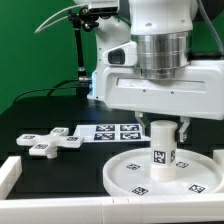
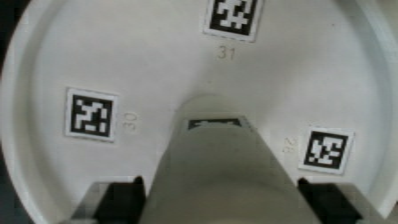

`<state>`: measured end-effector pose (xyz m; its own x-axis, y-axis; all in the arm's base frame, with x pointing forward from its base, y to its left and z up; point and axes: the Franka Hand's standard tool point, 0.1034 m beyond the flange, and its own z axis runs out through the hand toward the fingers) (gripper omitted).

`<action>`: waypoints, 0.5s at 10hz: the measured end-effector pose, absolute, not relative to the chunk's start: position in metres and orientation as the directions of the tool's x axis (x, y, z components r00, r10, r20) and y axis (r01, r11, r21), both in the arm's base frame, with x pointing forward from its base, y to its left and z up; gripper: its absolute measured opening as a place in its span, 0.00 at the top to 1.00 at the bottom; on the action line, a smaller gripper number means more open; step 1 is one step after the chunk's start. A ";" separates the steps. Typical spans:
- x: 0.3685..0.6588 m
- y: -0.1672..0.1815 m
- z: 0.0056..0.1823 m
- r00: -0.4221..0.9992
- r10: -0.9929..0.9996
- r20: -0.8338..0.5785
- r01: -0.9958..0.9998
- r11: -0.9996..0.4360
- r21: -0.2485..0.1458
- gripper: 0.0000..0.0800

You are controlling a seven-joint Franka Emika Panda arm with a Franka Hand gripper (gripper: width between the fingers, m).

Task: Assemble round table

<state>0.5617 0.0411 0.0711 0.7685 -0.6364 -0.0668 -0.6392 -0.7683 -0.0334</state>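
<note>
The table (image 1: 40, 122) I work over is black and matte, and it lies under soft, even light with only faint shadows. A green backdrop (image 1: 35, 60) hangs behind the table and fills the rear of the scene from the exterior view's left to its right. A thin black stand (image 1: 78, 60) rises at the table's back edge, and a pale cable (image 1: 50, 25) arcs away from its top. A low white wall (image 1: 60, 205) runs along the table's front edge. The marker board (image 1: 112, 131) lies flat near the table's middle.
</note>
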 end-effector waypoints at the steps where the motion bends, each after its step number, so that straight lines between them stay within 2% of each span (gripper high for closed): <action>1: 0.562 0.041 0.071 0.734 -0.675 -0.069 -0.678 -0.734 -0.031 0.49; 5: 0.562 0.043 0.071 0.578 -0.811 -0.087 -0.816 -0.578 -0.029 0.49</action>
<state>0.5623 0.0429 0.0715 0.5781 -0.8113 -0.0868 -0.8155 -0.5780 -0.0291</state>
